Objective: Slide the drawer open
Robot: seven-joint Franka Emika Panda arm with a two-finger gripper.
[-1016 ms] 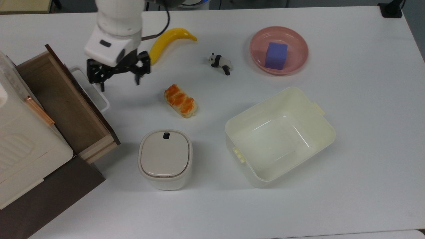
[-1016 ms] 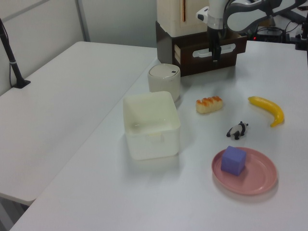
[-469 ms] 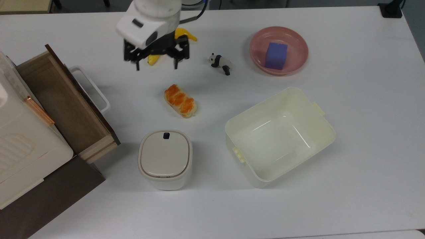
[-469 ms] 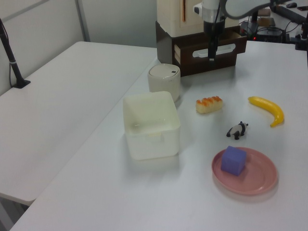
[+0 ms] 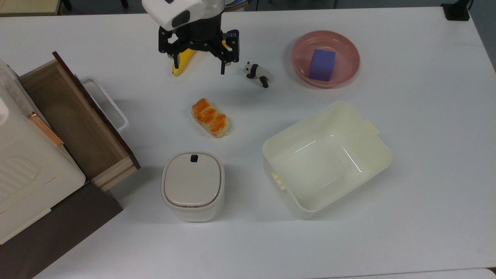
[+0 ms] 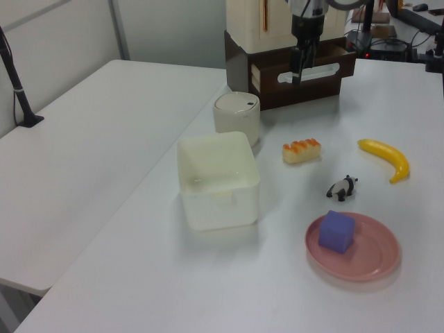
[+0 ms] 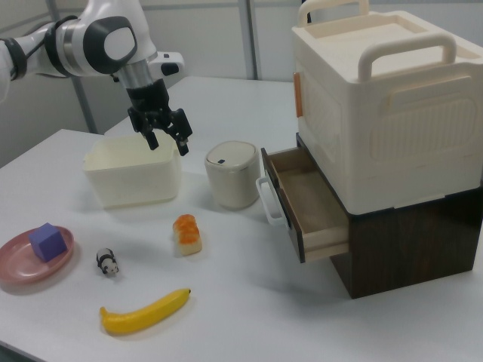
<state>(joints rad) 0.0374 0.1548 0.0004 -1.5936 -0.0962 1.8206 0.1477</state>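
The drawer stands pulled out of the dark cabinet at the top view's left, its light wood box bare inside. Its dark brown front carries a white loop handle. In the right view the drawer juts toward the white bin, and in the left view its front sits at the far end of the table. My gripper hangs open and empty above the table, well clear of the handle, over the banana in the top view. It also appears in the left view as the gripper and in the right view as the gripper.
Bread, a toy panda, a pink plate holding a purple block, a cream tub and a white lidded bin sit on the white table. A large cream case tops the cabinet.
My gripper has moved away from the drawer handle toward the top view's right and far edge, staying open. The drawer has not moved.
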